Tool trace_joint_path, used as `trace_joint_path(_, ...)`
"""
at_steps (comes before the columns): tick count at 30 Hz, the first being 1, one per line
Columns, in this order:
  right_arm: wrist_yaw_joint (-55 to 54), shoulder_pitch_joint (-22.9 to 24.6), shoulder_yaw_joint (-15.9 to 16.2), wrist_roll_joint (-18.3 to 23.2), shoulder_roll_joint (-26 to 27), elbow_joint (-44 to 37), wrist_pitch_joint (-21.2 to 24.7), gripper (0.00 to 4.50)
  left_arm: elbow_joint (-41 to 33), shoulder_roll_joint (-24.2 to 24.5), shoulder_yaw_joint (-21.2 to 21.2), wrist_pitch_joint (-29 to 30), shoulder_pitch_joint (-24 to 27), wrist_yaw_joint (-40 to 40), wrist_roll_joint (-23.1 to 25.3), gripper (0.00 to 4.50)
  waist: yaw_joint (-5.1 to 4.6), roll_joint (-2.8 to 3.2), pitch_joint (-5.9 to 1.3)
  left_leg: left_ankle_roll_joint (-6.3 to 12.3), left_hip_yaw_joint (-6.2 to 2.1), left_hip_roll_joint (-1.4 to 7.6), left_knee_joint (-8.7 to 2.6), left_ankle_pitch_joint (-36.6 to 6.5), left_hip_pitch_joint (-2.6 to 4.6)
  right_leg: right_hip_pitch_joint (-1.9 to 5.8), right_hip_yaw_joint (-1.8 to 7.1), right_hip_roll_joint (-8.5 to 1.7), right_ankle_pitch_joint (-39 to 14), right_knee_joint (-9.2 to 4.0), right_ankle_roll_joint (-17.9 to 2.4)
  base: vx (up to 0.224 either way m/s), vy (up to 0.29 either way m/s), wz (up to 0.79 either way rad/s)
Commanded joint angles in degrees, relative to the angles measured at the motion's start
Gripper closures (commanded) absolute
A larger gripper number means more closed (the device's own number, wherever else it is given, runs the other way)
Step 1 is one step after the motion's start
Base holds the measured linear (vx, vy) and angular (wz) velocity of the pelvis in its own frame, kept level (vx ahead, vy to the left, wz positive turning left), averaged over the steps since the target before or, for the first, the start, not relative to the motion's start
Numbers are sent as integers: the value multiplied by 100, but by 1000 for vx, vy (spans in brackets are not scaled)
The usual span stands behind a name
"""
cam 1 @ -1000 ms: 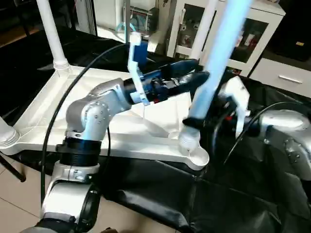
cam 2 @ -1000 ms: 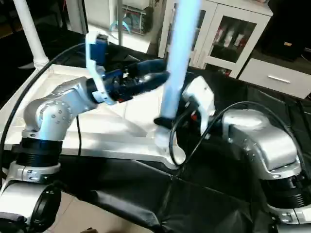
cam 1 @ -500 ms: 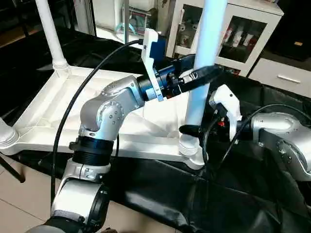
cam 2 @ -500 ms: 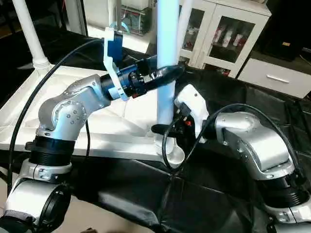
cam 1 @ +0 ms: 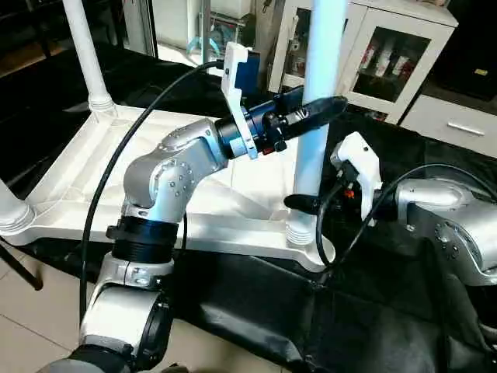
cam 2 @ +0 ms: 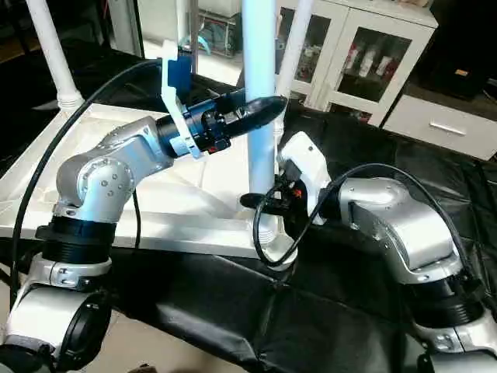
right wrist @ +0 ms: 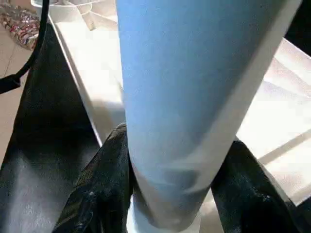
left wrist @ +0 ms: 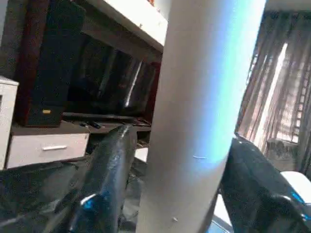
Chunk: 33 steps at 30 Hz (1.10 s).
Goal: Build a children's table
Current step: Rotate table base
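The right gripper (cam 1: 299, 204) is clamping the long white tapered tube leg (cam 1: 314, 116); the left gripper (cam 1: 330, 105) is straddling it higher, grip unclear, risking tilting it out of the white tabletop's round corner socket (cam 1: 303, 237)

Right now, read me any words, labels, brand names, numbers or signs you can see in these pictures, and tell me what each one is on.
None can be read.
Items behind the glass cabinet doors: any labels are too small and blurred to make out.
Tabletop, the leg between both grippers, and the robot's arms: no print shows.
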Motion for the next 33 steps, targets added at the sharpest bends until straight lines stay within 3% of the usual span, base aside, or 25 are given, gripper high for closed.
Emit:
trace_joint_path(1, -31, -120, -135, 0, -10, -94, -145, 269, -17, -4, 102, 90, -152, 164, -70, 207, 4, 37, -395, 130, -115, 320, -356, -230, 46, 379, 360, -398, -363, -314, -1157, 0, 0, 0)
trace_joint_path(4, -161, -151, -219, -90, 56, -76, -229, 269, 89, -19, 224, 119, -279, 280, -143, 235, 9, 60, -396, 103, -114, 313, -356, -239, 47, 386, 359, -389, -217, -303, -1220, 0, 0, 0)
trace_joint_path(5, -229, -173, -295, -58, 123, -50, -212, 269, 132, -29, 266, 109, -323, 312, -164, 244, 17, 95, -397, 89, -121, 312, -358, -263, 47, 390, 357, -394, -225, -297, -1230, 0, 0, 0)
trace_joint_path(6, -258, -194, -410, 38, 190, -43, -189, 269, 203, -57, 357, 113, -400, 403, -208, 244, 10, 77, -400, 94, -114, 305, -353, -293, 45, 391, 357, -386, -213, -304, -1237, 0, 0, 0)
trace_joint_path(9, -272, -214, -715, 345, 322, -57, -101, 200, 354, -76, 552, 158, -589, 560, -322, 258, 23, 65, -394, 111, -118, 303, -358, -391, 45, 400, 352, -394, -334, -318, -1231, 0, 0, 0)
trace_joint_path(11, -242, -208, -854, 510, 352, -83, -38, 200, 387, -45, 601, 195, -659, 547, -365, 263, 26, 62, -395, 131, -125, 308, -358, -327, 47, 399, 349, -388, -246, -308, -1227, 0, 0, 0)
trace_joint_path(12, -186, -200, -932, 628, 347, -108, -15, 173, 375, -17, 624, 239, -684, 510, -443, 268, 32, 83, -391, 141, -124, 306, -359, -297, 46, 394, 347, -388, -215, -303, -1245, 0, 0, 0)
trace_joint_path(19, 18, -280, -1354, 1029, 271, -128, 172, 124, 388, 85, 677, 431, -743, 305, -636, 278, 31, 70, -389, 175, -118, 305, -358, -289, 49, 396, 342, -388, -239, -306, -1278, 0, 0, 0)
trace_joint_path(20, 164, -298, -1502, 1243, 187, -140, 279, 111, 387, 93, 727, 543, -774, 227, -765, 278, 35, 60, -378, 175, -112, 297, -361, -310, 45, 400, 343, -386, -324, -316, -1269, 0, 0, 0)
trace_joint_path(21, 318, -301, -1622, 1479, 89, -145, 416, 103, 391, 104, 774, 653, -812, 172, -891, 278, 44, 109, -386, 164, -118, 303, -356, -332, 55, 399, 343, -395, -335, -305, -1292, 0, 0, 0)
trace_joint_path(22, 389, -302, -1675, 1591, 42, -146, 483, 103, 393, 111, 794, 703, -829, 148, -948, 278, 38, 81, -385, 185, -109, 297, -352, -339, 53, 401, 344, -381, -308, -317, -1300, 0, 0, 0)
trace_joint_path(24, 530, -314, -1798, 1849, -39, -87, 646, 70, 378, 143, 785, 794, -849, -28, -1079, 278, 55, 135, -387, 213, -117, 298, -350, -312, 50, 397, 340, -381, -234, -306, -1348, 0, 0, 0)
trace_joint_path(29, 1045, -231, -1750, 2116, -287, 64, 922, 36, 272, 218, 611, 887, -833, -477, -1194, 278, 65, 106, -384, 234, -112, 295, -345, -342, 37, 420, 333, -390, -428, -335, -1336, 0, 0, 0)
trace_joint_path(30, 1297, -165, -1561, 2007, -427, 115, 932, 31, 169, 274, 465, 965, -821, -765, -1252, 278, 63, 132, -376, 231, -115, 297, -345, -314, 29, 409, 335, -390, -392, -323, -1343, 0, 0, 0)
trace_joint_path(32, 1430, -169, -1325, 1866, -521, 144, 883, 24, 90, 312, 350, 1014, -833, -952, -1286, 278, 62, 114, -366, 247, -116, 300, -346, -258, 27, 409, 337, -396, -392, -322, -1336, 0, 0, 0)
trace_joint_path(33, 1432, -183, -1288, 1866, -529, 145, 890, 23, 72, 317, 339, 1028, -841, -958, -1298, 278, 46, 52, -354, 251, -106, 302, -346, -257, 21, 404, 337, -397, -432, -340, -1344, 0, 0, 0)
